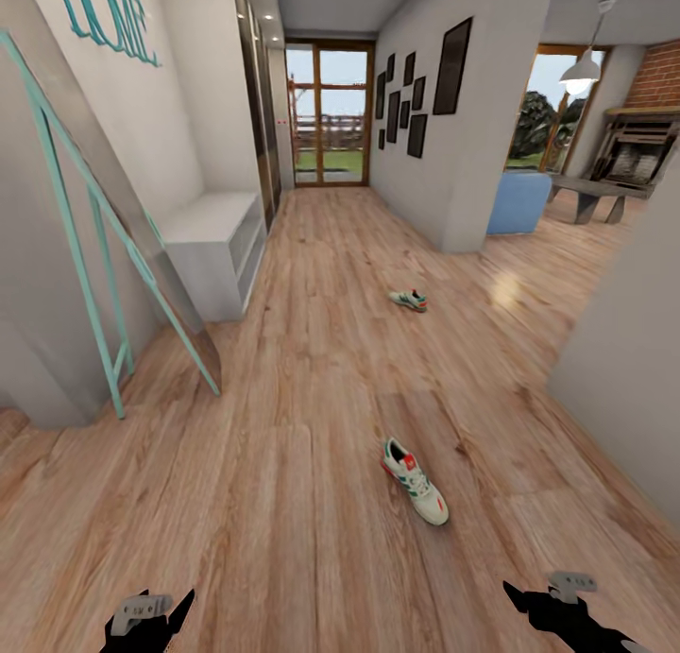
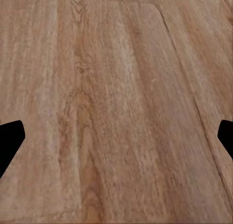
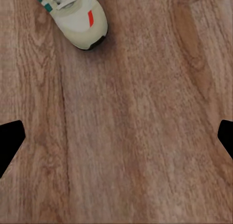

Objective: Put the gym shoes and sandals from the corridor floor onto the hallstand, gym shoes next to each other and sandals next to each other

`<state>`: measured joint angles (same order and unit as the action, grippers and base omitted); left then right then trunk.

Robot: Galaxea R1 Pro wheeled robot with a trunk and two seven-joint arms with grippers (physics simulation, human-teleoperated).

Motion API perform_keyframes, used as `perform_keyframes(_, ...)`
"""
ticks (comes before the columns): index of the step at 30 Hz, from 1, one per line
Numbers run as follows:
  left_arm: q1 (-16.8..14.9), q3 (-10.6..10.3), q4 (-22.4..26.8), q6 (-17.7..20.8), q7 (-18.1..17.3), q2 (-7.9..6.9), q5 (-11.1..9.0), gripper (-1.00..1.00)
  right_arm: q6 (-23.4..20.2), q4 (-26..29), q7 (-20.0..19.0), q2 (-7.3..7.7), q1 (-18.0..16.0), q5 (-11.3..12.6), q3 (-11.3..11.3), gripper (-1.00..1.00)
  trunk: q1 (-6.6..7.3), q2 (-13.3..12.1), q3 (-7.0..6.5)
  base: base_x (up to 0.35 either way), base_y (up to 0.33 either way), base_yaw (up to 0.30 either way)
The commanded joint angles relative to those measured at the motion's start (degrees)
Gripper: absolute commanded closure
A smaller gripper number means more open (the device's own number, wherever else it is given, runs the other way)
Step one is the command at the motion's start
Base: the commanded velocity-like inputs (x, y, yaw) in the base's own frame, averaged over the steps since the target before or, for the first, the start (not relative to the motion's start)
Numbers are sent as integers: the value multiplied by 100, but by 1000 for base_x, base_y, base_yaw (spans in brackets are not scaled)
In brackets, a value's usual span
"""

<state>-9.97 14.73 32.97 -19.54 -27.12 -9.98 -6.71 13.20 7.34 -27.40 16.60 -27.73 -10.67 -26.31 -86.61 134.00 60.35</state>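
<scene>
Head view: the robot faces down a corridor, with the corridor floor (image 1: 283, 464) of light-brown wood planks running to a glazed door (image 1: 328, 114) at the far end. The hallstand (image 1: 212, 247), a light-grey low bench unit with open shelves, stands against the wall on the near side of that door; its top and shelves carry no shoes that can be made out. Nearer than the hallstand, a teal-framed leaning mirror (image 1: 104, 228) rests against the same wall. One gym shoe (image 1: 414, 480) lies on its sole on the floor well short of the hallstand, close to the robot, cream-white with teal stripes and a red-orange patch. A second gym shoe (image 1: 409, 300) lies farther along the floor, roughly level with the hallstand's near end and well apart from it across the corridor. The left gripper (image 1: 151, 615) and right gripper (image 1: 557, 601) hang low over bare planks. In the left wrist view, the left gripper (image 2: 116, 136) has both fingertips (image 2: 9, 136) at opposite frame edges, spread wide, nothing between them. In the right wrist view, the right gripper (image 3: 116, 136) is likewise spread wide and empty; the toe of the near gym shoe (image 3: 77, 17) sits ahead of its fingertips (image 3: 9, 136), not touching.
</scene>
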Motion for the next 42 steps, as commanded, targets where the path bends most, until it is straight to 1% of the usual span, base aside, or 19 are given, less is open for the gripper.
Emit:
perform_keyframes(1,-5,12,-10,10,-57,2,-58,-100,24,-5,-21,1,-4,-58,-49,-100,-1,2,5,236,240,0)
perform_keyframes(9,-5,12,-10,11,-57,0,-58,-100,24,-5,-20,1,-4,-58,-49,-100,-1,2,5,234,241,-7)
perform_keyframes(13,-5,12,-10,10,-57,2,-58,-100,24,-5,-20,0,-4,-58,-49,-100,-1,2,5,231,245,-115)
perform_keyframes(29,-5,12,-10,3,-57,-3,-63,-100,24,-5,-21,1,-4,-58,-49,-100,-1,2,5,194,259,-252)
perform_keyframes(42,-5,12,-10,3,-57,-4,-67,-100,23,-5,-20,1,-4,-58,-49,-100,-1,2,5,129,288,-265)
